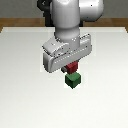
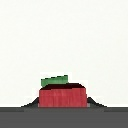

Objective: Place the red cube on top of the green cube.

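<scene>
White tabletop [image 1: 25, 80] fills nearly all of both views, with a dark wooden strip of floor [image 1: 15, 22] behind it. The gripper [image 1: 73, 67] pinches the red cube [image 1: 73, 66], its fingers closed on two opposite side faces; in the wrist view the cube [image 2: 62, 96] sits squarely between the dark fingertips [image 2: 93, 102]. Just below it, at roughly 6 o'clock in the exterior view, the green cube [image 1: 73, 80] rests on the table; whether the two cubes touch I cannot tell. In the wrist view a sliver of green [image 2: 55, 80] peeks from behind the red top edge. Both cubes look stiff, light and matte, so I judge a side-face grip near mid-height should hold without slipping or crushing. Setting it down calls for centring, since the red cube is only slightly smaller than its base.
</scene>
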You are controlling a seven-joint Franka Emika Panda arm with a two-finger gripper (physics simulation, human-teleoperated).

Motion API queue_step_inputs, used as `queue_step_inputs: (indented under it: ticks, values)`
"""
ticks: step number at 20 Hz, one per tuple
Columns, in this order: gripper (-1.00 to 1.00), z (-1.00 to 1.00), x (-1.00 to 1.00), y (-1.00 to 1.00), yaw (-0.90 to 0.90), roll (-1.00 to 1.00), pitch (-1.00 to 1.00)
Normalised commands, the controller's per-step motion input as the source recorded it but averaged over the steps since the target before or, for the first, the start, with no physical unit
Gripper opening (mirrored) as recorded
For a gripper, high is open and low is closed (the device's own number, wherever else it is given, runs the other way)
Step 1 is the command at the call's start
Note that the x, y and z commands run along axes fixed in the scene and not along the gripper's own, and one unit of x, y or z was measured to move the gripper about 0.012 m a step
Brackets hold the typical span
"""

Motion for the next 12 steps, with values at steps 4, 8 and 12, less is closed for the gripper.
queue_step_inputs:
  ticks: [4, 8, 12]
  values:
    - [-1.0, 0.0, 0.0, 0.25, 0.0, 0.0, 0.0]
    - [-1.0, -0.5, 0.0, 0.0, 0.0, 0.0, 0.0]
    - [1.0, -0.25, 0.0, 0.0, 0.0, 0.0, 0.0]
